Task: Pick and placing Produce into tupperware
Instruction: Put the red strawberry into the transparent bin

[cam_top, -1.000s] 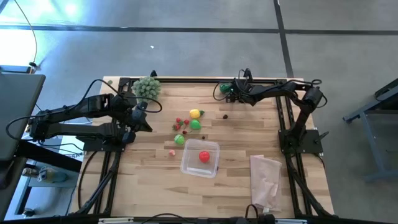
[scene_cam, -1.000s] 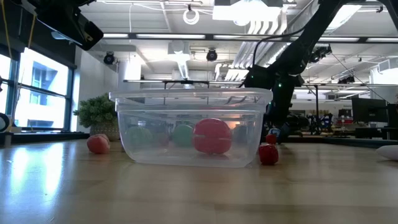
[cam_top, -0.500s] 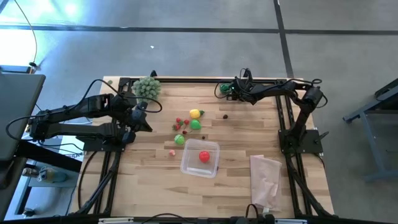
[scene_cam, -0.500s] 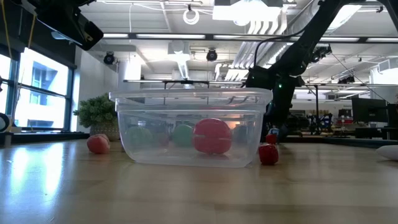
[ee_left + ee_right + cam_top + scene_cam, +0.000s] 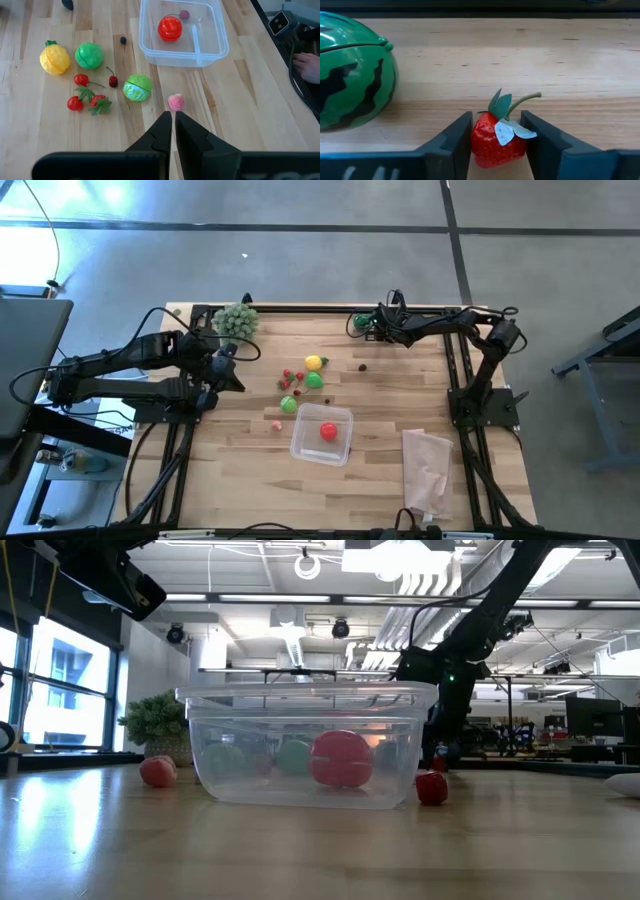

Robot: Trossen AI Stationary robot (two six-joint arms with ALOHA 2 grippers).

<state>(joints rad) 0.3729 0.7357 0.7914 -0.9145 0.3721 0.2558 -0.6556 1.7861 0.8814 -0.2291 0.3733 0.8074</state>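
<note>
Red strawberry (image 5: 497, 140) sits pinched in the right claw (image 5: 496, 142) beside the watermelon (image 5: 352, 72) (striped green); left claw (image 5: 173, 125), fingers pressed together, empty, well apart.

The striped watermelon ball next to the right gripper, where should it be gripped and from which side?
Probably across its widest middle, coming straight down from above. The watermelon ball is round and smooth, so fingers placed off-centre would likely slide off. It rests on the table with open wood around it. The right gripper is now shut on a strawberry, so that must be placed first.
</note>
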